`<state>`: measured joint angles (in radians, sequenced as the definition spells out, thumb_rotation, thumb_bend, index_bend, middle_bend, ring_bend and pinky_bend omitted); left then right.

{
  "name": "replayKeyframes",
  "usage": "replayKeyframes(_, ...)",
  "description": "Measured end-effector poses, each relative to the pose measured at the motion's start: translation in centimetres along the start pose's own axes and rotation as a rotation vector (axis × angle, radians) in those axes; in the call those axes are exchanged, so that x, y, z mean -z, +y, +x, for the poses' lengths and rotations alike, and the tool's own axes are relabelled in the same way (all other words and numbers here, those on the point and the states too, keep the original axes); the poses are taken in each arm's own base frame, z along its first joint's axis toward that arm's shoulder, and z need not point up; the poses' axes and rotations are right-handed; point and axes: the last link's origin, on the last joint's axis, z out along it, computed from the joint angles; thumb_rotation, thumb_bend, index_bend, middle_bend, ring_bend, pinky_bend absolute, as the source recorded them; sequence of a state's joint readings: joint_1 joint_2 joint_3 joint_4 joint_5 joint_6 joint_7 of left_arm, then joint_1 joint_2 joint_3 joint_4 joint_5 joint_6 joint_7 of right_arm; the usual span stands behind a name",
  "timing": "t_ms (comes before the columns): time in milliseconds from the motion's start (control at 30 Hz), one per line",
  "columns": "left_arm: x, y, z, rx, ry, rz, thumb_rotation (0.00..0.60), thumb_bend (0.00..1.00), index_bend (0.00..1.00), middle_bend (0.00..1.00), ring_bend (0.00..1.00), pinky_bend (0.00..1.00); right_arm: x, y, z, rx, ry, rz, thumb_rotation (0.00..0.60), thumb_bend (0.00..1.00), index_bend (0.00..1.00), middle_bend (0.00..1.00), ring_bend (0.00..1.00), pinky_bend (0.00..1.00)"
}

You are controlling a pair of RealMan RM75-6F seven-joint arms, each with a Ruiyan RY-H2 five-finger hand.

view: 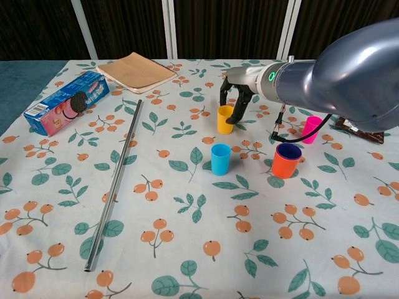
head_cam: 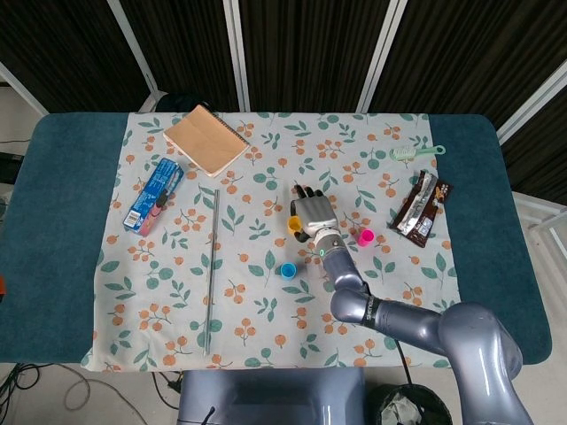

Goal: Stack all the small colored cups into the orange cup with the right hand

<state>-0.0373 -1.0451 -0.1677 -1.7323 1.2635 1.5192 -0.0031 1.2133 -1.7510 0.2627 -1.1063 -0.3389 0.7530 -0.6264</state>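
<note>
The bench carries a floral cloth with everything laid out on it. The right arm fills the upper right of the chest view, reaching in toward the middle. The left hand shows in neither view.

A long metal rod runs down the left part of the cloth. Beyond it lies a tan notebook, and to the left a blue cookie box. Over on the right edge sits a dark snack wrapper, with a pale green brush further back.

Now the right hand: it is just to the right of the yellow cup, fingers curved downward on either side of the rim, apart and not clamped on it. Whether a fingertip touches the rim, I cannot tell. The cup stands upright on the cloth.

The orange cup stands upright nearer the robot and to the right, well apart from the hand, with a dark blue lining showing inside its mouth. The blue cup stands upright just in front of the yellow one, left of the orange. The pink cup stands behind the orange one, partly crossed by a black cable from the arm.
</note>
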Motion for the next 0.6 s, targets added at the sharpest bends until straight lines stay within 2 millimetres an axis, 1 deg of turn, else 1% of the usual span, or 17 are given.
replayKeyframes(233, 0.02, -0.05, -0.05, -0.001, -0.004, 0.003, 0.6, 0.41, 0.17, 0.03, 0.01, 0.11, 0.02, -0.25, 0.13, -0.005, 0.008, 0.01, 0.6, 0.39, 0.42, 0.0, 0.07, 0.14)
replayKeyframes(600, -0.04, -0.01, -0.02, 0.0, -0.003, 0.002, 0.6, 0.41, 0.17, 0.03, 0.01, 0.11, -0.06, -0.23, 0.24, -0.005, 0.012, 0.006, 0.6, 0.39, 0.47, 0.0, 0.07, 0.14)
